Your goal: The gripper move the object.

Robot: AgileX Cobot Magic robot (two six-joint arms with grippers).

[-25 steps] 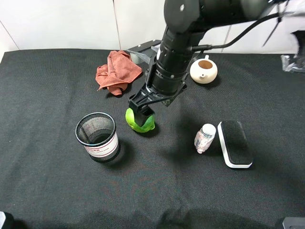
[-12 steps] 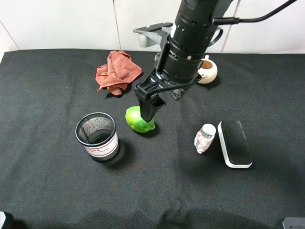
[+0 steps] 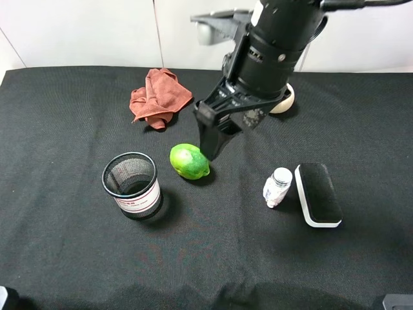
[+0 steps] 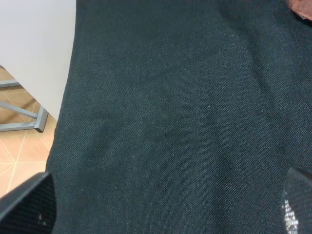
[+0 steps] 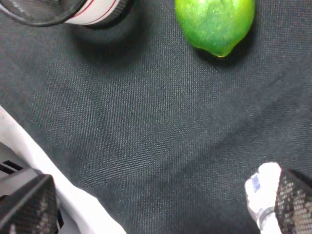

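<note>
Lighting: bright, even, from overhead; soft short shadows beside lime (image 3: 189, 161) and mesh cup (image 3: 132, 184) on matte black cloth (image 3: 64, 245). Glare: one small highlight on lime. Focus: exterior view sharp; wrist views slightly soft, corners blurred.

Green lime (image 3: 189, 161), black tablecloth (image 3: 64, 258), rust-red rag (image 3: 158, 97).

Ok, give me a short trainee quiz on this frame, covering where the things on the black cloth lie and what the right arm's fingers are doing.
1. True or false: the glossy green oval fruit lies inside the black wire-mesh cup.
2. Which lies nearest the black-topped, white-rimmed rectangular block? A: crumpled rust-red cloth. B: small white plastic bottle. C: the mesh cup.
3. Fill in: the right gripper has its fingers ____.
Key: 1 false, the fruit lies beside the cup; 2 B; 3 open.
</note>
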